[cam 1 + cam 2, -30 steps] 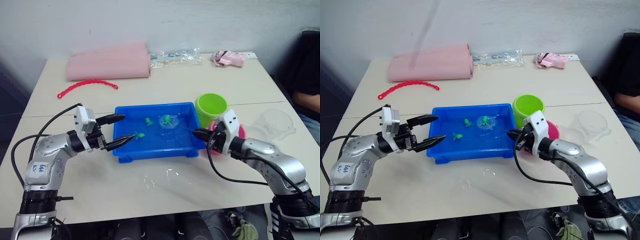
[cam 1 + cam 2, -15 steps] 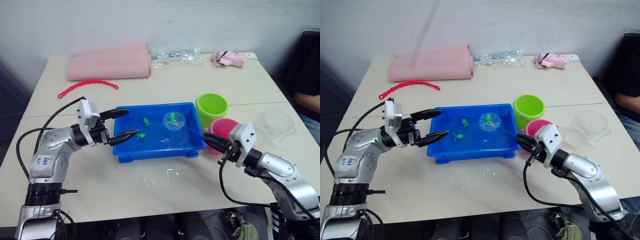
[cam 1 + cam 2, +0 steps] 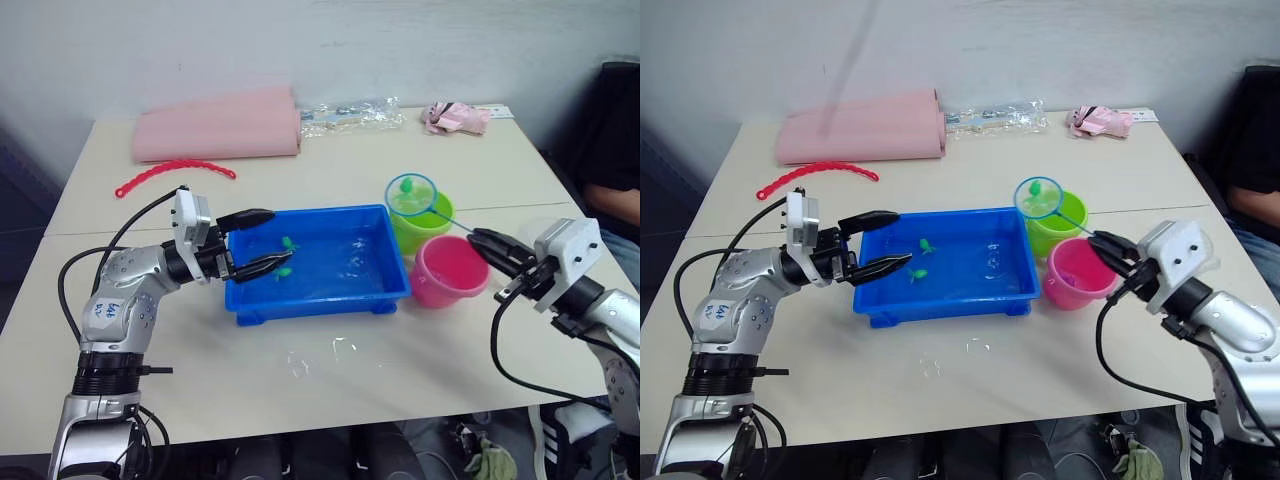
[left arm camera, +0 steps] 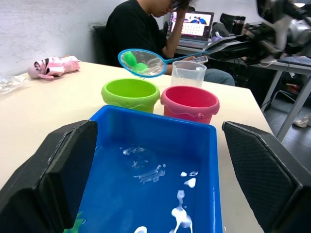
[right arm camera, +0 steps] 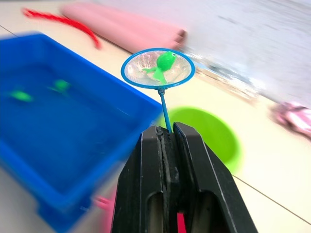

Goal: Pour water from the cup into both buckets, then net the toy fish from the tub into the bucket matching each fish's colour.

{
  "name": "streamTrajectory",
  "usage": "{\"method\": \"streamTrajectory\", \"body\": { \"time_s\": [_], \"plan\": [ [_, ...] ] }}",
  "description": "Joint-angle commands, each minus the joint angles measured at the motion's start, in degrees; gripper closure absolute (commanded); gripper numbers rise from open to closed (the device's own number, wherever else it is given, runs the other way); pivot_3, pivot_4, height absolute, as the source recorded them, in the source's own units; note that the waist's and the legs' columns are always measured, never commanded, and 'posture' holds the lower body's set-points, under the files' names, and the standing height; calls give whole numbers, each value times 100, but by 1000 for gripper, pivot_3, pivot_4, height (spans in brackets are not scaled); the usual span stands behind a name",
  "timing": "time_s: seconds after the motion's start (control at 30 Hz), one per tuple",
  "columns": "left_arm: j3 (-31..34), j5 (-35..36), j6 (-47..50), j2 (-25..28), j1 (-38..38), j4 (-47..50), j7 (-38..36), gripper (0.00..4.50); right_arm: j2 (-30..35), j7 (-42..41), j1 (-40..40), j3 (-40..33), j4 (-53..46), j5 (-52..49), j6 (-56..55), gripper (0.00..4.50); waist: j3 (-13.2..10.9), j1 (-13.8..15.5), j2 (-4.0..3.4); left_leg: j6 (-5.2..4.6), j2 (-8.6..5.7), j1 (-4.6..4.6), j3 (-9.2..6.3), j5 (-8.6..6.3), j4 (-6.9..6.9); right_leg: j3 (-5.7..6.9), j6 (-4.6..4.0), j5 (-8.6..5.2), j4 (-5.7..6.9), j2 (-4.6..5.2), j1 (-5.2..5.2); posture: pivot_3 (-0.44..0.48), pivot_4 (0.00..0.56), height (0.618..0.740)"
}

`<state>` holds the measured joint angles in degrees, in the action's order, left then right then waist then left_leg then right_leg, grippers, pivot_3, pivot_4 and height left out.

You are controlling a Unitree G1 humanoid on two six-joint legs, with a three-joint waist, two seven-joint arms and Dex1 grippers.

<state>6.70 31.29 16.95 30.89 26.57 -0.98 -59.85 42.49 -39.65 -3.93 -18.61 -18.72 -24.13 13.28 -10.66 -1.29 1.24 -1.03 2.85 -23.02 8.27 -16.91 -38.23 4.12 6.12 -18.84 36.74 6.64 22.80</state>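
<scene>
Netting step in hand. Right gripper [image 3: 487,243], pinched on the stick of the light-blue-rimmed round net [image 3: 410,194], holds a tiny green plastic fish [image 5: 163,63] above the lime green round bucket [image 3: 424,222], centre-right of frame. Next move likely calls for tipping the net. Left gripper [image 3: 262,242] is spread over the shallow blue rectangular tub [image 3: 320,296]; two green fish [image 3: 285,257] remain inside.

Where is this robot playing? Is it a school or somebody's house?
Probably neither: it looks like an office or lab. A person sits at a desk with an open laptop behind the plain table, where the robot's right gripper holds the net above the green bucket.
</scene>
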Motion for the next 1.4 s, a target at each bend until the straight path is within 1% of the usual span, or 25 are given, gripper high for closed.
{"method": "streamTrajectory", "body": {
  "time_s": [0.03, 0.13, 0.3, 0.37, 0.43, 0.53, 0.6, 0.7, 0.83, 1.0, 1.07, 1.1, 1.2, 1.3, 1.4],
  "plan": [
    [-23, 39, -76, -41, 66, 43, -76, 33, 185, -197, -314, -172, 724, 331, -657, 4500, 0, -7, 0, 1, 0, 0, 0, 0, 0, 0, 0, 0, 0, -1, 0, 0, 150, 740],
    [-30, 14, -100, -61, 74, 32, -81, 33, 410, -246, -572, 84, 1442, 1012, -1375, 4500, 0, -10, 0, 1, -1, 1, 2, 1, 0, -1, 0, 0, 1, 1, 0, 0, 150, 740],
    [-34, 16, -121, -96, 74, 61, -45, 33, 834, -97, -973, 491, 2511, 2173, -2913, 4500, 0, -24, 0, 1, -1, 6, 7, 3, -2, -5, 0, 0, 3, 1, 0, 0, 150, 740],
    [-19, 5, -162, -119, 59, 92, 9, 33, 1036, 183, -1116, 634, 2901, 2746, -3713, 4500, 0, -22, -1, 3, 0, 8, 9, 4, -1, -7, 0, 0, 3, 1, 0, 0, 150, 740],
    [-9, 12, -164, -126, 28, 133, 49, 33, 1323, 694, -1249, 783, 3196, 3548, -4482, 4500, -1, -28, -2, 4, 1, 8, 10, 4, -2, -8, 0, 0, 3, 2, 0, 0, 150, 740],
    [-13, 18, -167, -128, -14, 162, 79, 33, 1609, 1261, -1435, 998, 3561, 4323, -5218, 4500, -1, -32, -2, 6, 2, 11, 12, 6, -2, -12, 1, 0, 6, 3, 0, 0, 150, 740],
    [-14, 20, -161, -127, -48, 192, 99, 33, 1812, 1836, -1543, 1109, 3699, 5023, -5524, 4500, -1, -33, -2, 10, 2, 14, 14, 8, -2, -15, 1, 0, 8, 2, 0, 0, 150, 740],
    [35, 58, -96, -68, -126, 259, 122, 33, 2005, 2328, -1720, 1309, 3853, 5629, -5777, 4500, -1, -33, -2, 14, 4, 18, 16, 10, -1, -20, 0, -1, 11, 1, 0, 0, 150, 740],
    [107, 22, -102, 83, -145, 215, 103, 33, 2228, 2671, -1967, 1537, 4103, 5997, -6032, 4500, -1, -40, -3, 18, 5, 23, 19, 12, -1, -26, -1, -1, 15, -1, 0, 0, 150, 740],
    [128, 29, -89, 121, -115, 199, 153, 33, 2457, 3120, -2210, 1790, 4294, 6449, -6265, 4500, -1, -40, -3, 19, 6, 26, 22, 13, 0, -30, -2, -2, 16, -1, -1, 0, 150, 740],
    [124, 36, -83, 126, -120, 208, 172, 33, 2454, 3162, -2306, 1864, 4367, 6443, -6275, 4500, -1, -41, -3, 19, 6, 27, 22, 13, 0, -30, -2, -2, 16, -1, -2, 0, 150, 740],
    [121, 39, -81, 124, -125, 220, 184, 33, 2493, 3297, -2331, 1894, 4332, 6602, -6280, 4500, -1, -40, -3, 19, 6, 27, 23, 13, 0, -30, -2, -2, 16, -2, -2, 0, 150, 740],
    [127, 52, -78, 120, -157, 250, 206, 33, 2458, 3222, -2356, 1921, 4404, 6392, -6229, 4500, -1, -41, -3, 19, 7, 27, 23, 13, 0, -31, -2, -2, 16, -2, -2, 0, 150, 740],
    [211, 106, -78, 138, -220, 265, 220, 33, 2088, 2530, -2216, 1695, 4296, 4738, -5927, 4500, -1, -40, -3, 19, 6, 27, 23, 13, 0, -32, -2, -2, 16, -2, -2, 0, 150, 740],
    [399, 240, -63, 216, -304, 245, 168, 33, 1755, 1248, -2095, 1770, 3640, 2668, -5229, 4500, -2, -45, -3, 18, 11, 32, 19, 13, 0, -29, -2, -2, 12, -9, -13, 0, 150, 740]
  ]
}}
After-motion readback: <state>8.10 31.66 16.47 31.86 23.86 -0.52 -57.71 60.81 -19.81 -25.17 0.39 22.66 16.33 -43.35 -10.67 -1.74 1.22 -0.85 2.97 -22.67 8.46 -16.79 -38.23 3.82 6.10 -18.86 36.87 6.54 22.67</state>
